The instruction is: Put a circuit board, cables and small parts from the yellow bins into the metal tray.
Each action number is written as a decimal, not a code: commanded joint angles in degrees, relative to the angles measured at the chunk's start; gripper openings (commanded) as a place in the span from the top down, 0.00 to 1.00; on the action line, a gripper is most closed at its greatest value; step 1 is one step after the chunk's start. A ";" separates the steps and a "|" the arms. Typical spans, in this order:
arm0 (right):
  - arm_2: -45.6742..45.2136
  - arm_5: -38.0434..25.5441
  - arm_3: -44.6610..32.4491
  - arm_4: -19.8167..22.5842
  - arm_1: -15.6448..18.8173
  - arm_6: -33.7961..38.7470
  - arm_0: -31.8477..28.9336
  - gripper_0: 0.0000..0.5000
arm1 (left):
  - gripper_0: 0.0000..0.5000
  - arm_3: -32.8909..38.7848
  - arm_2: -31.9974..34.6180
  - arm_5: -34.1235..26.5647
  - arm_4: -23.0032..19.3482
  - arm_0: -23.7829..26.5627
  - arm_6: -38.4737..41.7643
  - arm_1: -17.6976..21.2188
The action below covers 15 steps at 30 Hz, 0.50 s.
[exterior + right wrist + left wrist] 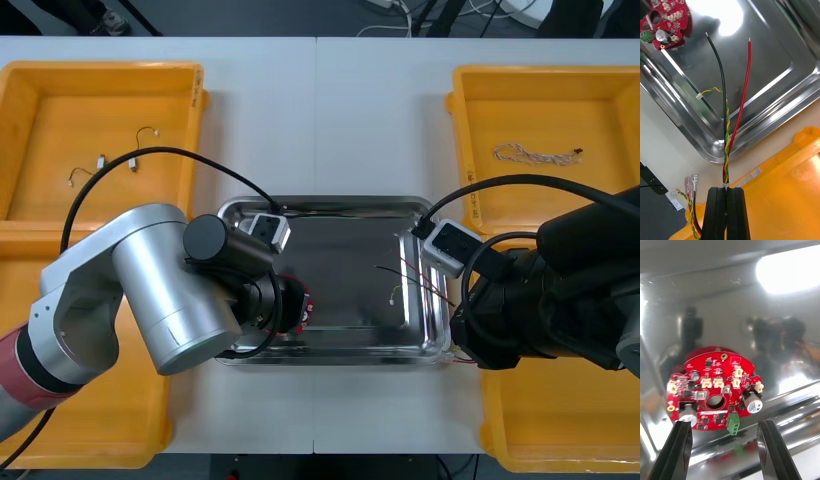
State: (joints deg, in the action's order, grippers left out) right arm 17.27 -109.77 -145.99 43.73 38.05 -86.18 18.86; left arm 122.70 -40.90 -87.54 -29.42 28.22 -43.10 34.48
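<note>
The shiny metal tray (pixel 320 203) lies mid-table. A round red circuit board (pixel 303 303) rests in its front left part. My left gripper (pixel 283 303) is just above the board, open. In the left wrist view the board (pixel 713 390) sits just beyond the spread fingers (pixel 681 450), over the tray floor (pixel 733 307). My right gripper (pixel 462 335) hovers at the tray's front right corner, shut on a cable bundle (pixel 405 278). Black, red and twisted yellow-green cables (pixel 727 123) run from the closed fingers (pixel 717 213) over the tray (pixel 763 56) towards the board (pixel 666 22).
Yellow bins stand at each side. The back left bin (pixel 100 80) holds thin cables with small parts (pixel 100 165); the back right bin (pixel 545 90) holds a twisted cable (pixel 535 155). The right arm hangs over the front right bin (pixel 790 187). Cable ends (pixel 690 183) dangle beside the right fingers.
</note>
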 commanded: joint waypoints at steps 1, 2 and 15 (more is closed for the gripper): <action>2.07 -0.23 -0.79 0.30 -1.75 -2.77 2.05 1.00 | 0.00 3.95 4.78 -2.37 -3.19 2.28 2.32 3.40; 2.86 -0.23 -0.70 0.13 -2.01 -3.21 2.41 1.00 | 0.00 4.30 5.83 -2.99 -4.06 2.36 2.14 3.93; 6.90 -0.23 7.04 -3.30 -8.25 -18.94 6.10 1.00 | 0.00 4.74 19.10 -7.20 -15.05 2.98 -1.02 10.52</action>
State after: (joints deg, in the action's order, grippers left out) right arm 22.78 -109.77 -139.82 42.05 32.03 -100.37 22.59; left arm 125.44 -26.33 -93.72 -42.11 28.87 -43.11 41.66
